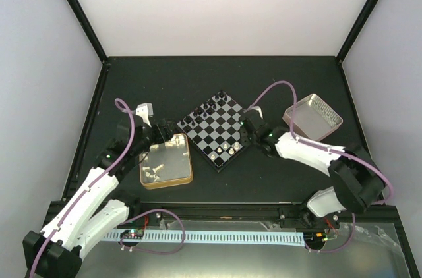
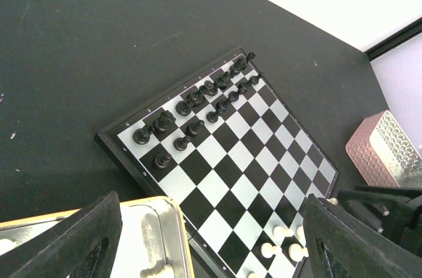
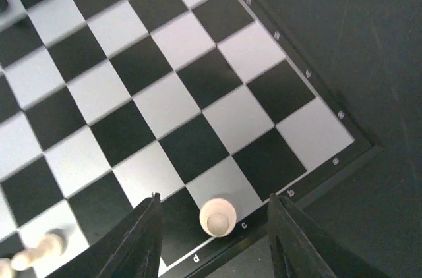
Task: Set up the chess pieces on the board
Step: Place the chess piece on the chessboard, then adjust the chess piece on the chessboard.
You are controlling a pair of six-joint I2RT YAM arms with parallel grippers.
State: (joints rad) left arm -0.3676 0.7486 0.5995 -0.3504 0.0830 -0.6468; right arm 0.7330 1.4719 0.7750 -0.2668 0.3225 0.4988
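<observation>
A dark table sits between white walls. There is one chess board in the middle of it. At the far side of the board stand two rows of black pieces, about eight in each row. At the near side of the board stand a few white pieces, four or five. They are too small to count for sure.

There are two boxes. A gold tin lies just left of the board, with some little white pieces in it. A pink and silver tray lies to the right of the board.

There are two arms. The left claw hangs wide apart over the board's left corner and the tin's edge, with nothing in it. The right claw is at the board's near edge. It is let go. One white pawn stands between its fingers on an edge square, and neither finger touches it.
</observation>
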